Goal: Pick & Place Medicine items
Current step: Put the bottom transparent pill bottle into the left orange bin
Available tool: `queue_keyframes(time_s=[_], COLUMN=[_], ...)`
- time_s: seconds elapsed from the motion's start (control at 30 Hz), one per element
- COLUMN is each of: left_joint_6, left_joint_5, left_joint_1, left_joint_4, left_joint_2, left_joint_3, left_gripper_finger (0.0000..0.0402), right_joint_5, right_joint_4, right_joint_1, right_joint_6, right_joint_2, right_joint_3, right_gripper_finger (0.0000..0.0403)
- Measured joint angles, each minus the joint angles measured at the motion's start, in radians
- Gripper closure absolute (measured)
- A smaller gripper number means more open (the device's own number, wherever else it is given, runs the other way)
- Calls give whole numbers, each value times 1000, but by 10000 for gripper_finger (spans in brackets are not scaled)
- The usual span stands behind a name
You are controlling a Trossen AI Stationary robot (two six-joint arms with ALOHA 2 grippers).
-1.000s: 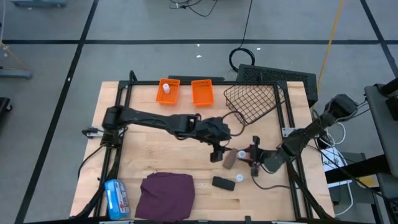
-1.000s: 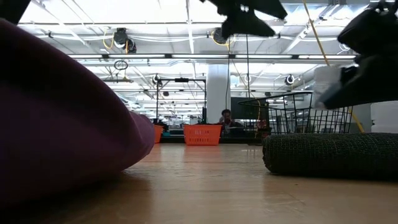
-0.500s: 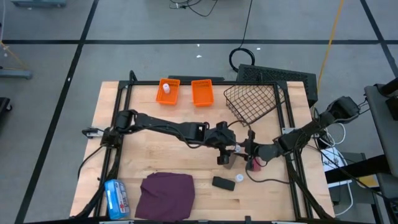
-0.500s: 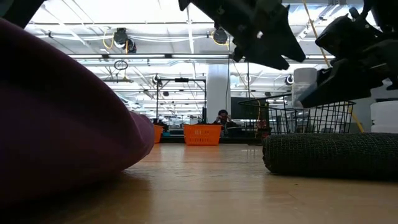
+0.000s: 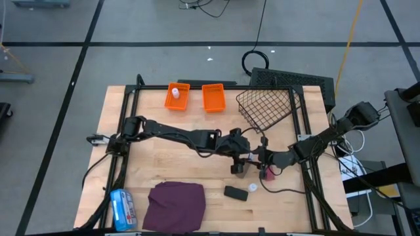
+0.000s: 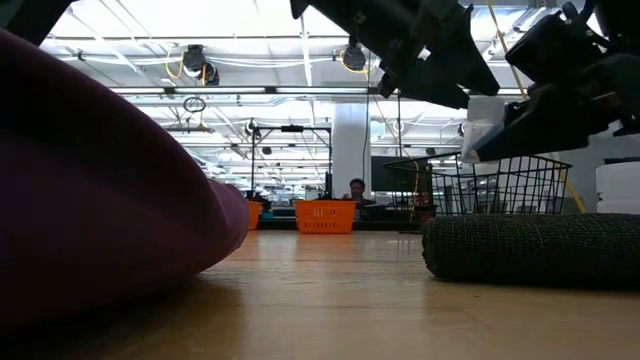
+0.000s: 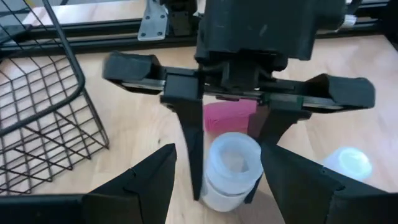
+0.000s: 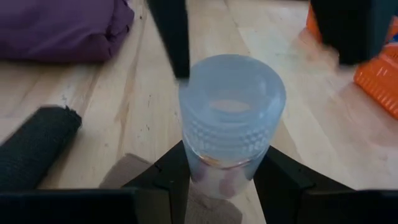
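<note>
the right gripper [image 8: 227, 186] has its fingers [image 8: 168, 177] clamped on the lower body of a small white bottle [image 8: 230, 121], which stands upright between them with its ribbed translucent cap uppermost. the left gripper [image 7: 217, 186] faces it from the other side, its fingers [image 7: 149, 180] spread apart on either flank of the same bottle [image 7: 230, 168] without visibly pressing on it. seen from above, the two grippers meet over the right-middle of the bench [image 5: 164, 167], the left gripper [image 5: 237, 162] just beside the right gripper [image 5: 261, 160]. under and behind the bottle a pink tube [image 7: 230, 115] lies on the wood, a little apart from a grey-brown oblong [image 8: 134, 171], and a second small white bottle [image 7: 348, 163] sits near them. a black oblong [image 5: 233, 193] lies close by towards the front edge, beside a purple cloth [image 5: 176, 203]. farther back stand a black wire basket [image 5: 268, 108] and two orange bins [image 5: 213, 97], one of which holds another tiny white bottle [image 5: 175, 93].
</note>
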Motion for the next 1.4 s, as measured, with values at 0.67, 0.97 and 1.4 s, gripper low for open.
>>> queue_keyframes(time_s=[0.67,0.97,1.4], left_joint_6=[-7,-4,32], left_joint_5=[-7,0,-41], left_joint_1=[0,-1,25], left_joint_4=[-2,2,4], left_joint_2=[0,0,-135], left_joint_3=[0,0,-2], left_gripper_finger=[156,248,267], right_joint_5=[30,31,-1], right_joint_4=[112,99,82], right_joint_1=[-1,-1,10], right_joint_6=[-69,-56,68], right_joint_2=[-1,-1,1], right_joint_3=[0,0,-1], right_gripper_finger=[270,270,182])
